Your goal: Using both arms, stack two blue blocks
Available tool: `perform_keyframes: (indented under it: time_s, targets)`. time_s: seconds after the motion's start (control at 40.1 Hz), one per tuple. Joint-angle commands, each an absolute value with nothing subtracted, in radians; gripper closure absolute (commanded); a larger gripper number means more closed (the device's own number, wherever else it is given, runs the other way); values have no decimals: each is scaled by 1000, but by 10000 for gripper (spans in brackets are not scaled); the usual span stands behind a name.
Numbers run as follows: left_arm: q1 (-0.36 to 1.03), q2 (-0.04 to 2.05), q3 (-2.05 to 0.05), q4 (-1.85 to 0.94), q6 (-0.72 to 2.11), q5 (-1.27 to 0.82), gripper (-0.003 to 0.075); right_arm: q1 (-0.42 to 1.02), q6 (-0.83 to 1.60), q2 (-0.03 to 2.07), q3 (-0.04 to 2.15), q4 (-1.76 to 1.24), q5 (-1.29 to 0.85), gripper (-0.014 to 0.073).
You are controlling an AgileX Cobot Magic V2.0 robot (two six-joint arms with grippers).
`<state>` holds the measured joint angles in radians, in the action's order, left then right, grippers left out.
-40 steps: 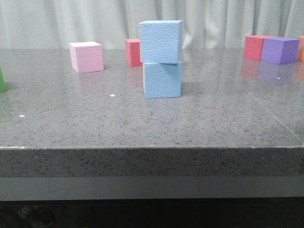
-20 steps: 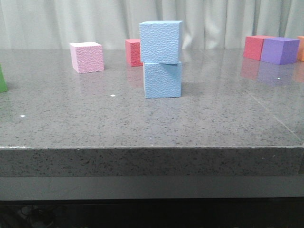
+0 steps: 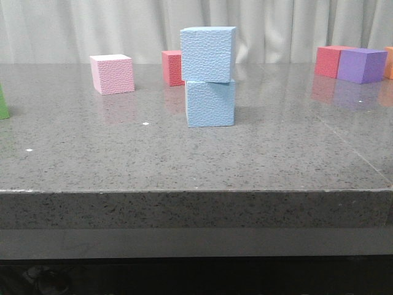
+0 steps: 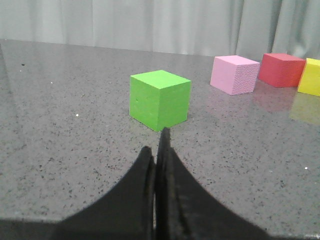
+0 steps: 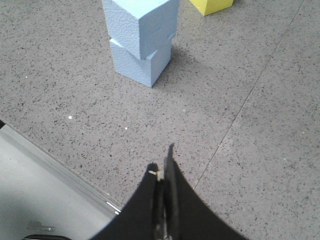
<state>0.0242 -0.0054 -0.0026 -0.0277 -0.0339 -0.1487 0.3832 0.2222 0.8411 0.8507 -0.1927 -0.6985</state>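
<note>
Two pale blue blocks stand stacked at the table's middle. The upper blue block (image 3: pixel 207 54) rests on the lower blue block (image 3: pixel 210 103), turned a little and overhanging to the left. The stack also shows in the right wrist view: upper block (image 5: pixel 142 22), lower block (image 5: pixel 137 62). My right gripper (image 5: pixel 162 162) is shut and empty, well back from the stack near the table's front edge. My left gripper (image 4: pixel 157 145) is shut and empty, just in front of a green cube (image 4: pixel 160 99). Neither arm shows in the front view.
A pink cube (image 3: pixel 112 74) and a red cube (image 3: pixel 172 67) stand behind the stack to the left. A red cube (image 3: pixel 330 60) and a purple cube (image 3: pixel 362 66) stand at the far right. A yellow cube (image 5: pixel 211 5) lies beyond the stack. The table's front edge (image 5: pixel 60 167) is close to my right gripper.
</note>
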Motion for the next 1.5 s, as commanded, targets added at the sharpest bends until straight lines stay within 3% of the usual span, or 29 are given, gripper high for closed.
perform_keyframes:
  time_s: [0.0, 0.15, 1.473]
  targets:
    - [24, -5, -1, -24, -53, -33, 738, 378, 229, 838, 878, -203, -643, 663]
    - [41, -30, 45, -18, -53, 39, 738, 378, 229, 838, 878, -203, -643, 663]
    - [74, -29, 43, 10, -53, 35, 738, 378, 229, 838, 878, -203, -641, 663]
